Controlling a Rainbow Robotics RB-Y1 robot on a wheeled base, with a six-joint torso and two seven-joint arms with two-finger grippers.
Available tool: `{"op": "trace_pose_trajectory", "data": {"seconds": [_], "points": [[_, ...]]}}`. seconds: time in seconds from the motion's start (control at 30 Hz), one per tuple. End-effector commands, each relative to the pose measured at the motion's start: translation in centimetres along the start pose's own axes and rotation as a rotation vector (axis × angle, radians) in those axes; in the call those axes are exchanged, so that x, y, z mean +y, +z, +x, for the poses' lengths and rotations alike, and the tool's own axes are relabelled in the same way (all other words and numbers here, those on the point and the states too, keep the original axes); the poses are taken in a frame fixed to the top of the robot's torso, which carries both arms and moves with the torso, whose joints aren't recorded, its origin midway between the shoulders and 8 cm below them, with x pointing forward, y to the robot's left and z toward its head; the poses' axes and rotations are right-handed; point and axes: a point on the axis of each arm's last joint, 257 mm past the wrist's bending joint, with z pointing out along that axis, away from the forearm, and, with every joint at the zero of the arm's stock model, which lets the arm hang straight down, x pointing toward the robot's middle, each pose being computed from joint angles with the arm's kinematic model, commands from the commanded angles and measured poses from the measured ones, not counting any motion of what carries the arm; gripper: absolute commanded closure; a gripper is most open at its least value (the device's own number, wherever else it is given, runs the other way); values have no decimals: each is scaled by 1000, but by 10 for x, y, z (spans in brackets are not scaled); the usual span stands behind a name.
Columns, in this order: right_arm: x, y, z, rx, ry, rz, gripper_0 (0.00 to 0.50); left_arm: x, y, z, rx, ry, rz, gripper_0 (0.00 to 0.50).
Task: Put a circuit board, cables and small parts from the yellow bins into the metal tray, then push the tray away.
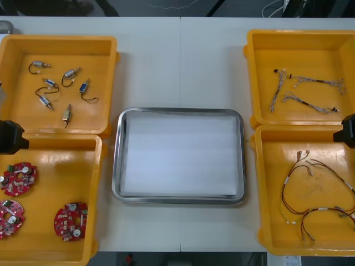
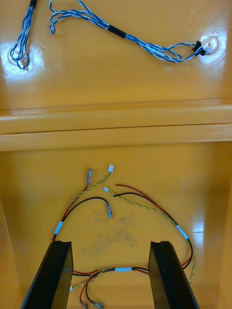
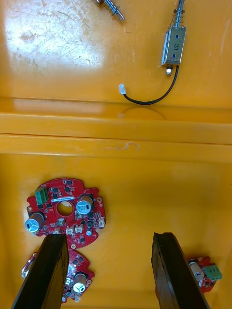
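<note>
The metal tray [image 1: 117, 160], white inside, lies mid-table with nothing in it. Three round red circuit boards [image 1: 71, 220] lie in the near left yellow bin [image 1: 61, 172]. My left gripper [image 3: 108, 236] hangs open above that bin, one circuit board [image 3: 65, 212] just beyond its fingers and nothing between them. Red and yellow cables [image 1: 316, 194] lie in the near right yellow bin [image 1: 277, 160]. My right gripper [image 2: 111, 244] is open over these cables [image 2: 140, 198], holding nothing. In the front view the left gripper [image 1: 10, 137] and right gripper [image 1: 346, 131] sit at the table's side edges.
The far left yellow bin [image 1: 100, 61] holds several small metal parts [image 1: 71, 73]. Twisted blue and white cables [image 1: 310, 91] lie in the far right yellow bin [image 1: 310, 55]. Bare table runs beyond the tray, between the far bins.
</note>
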Motion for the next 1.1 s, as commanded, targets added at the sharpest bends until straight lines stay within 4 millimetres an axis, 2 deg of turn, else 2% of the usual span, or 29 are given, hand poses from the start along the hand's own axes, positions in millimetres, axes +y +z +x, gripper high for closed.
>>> {"op": "trace_pose_trajectory", "data": {"seconds": [0.03,1.1], "points": [[16,-7,-12,-42,-55,-21,44,4,-9,-5,-32,-31,-4,0],[16,-7,-12,-42,-55,-21,45,4,-9,-5,-32,-31,-4,0]]}}
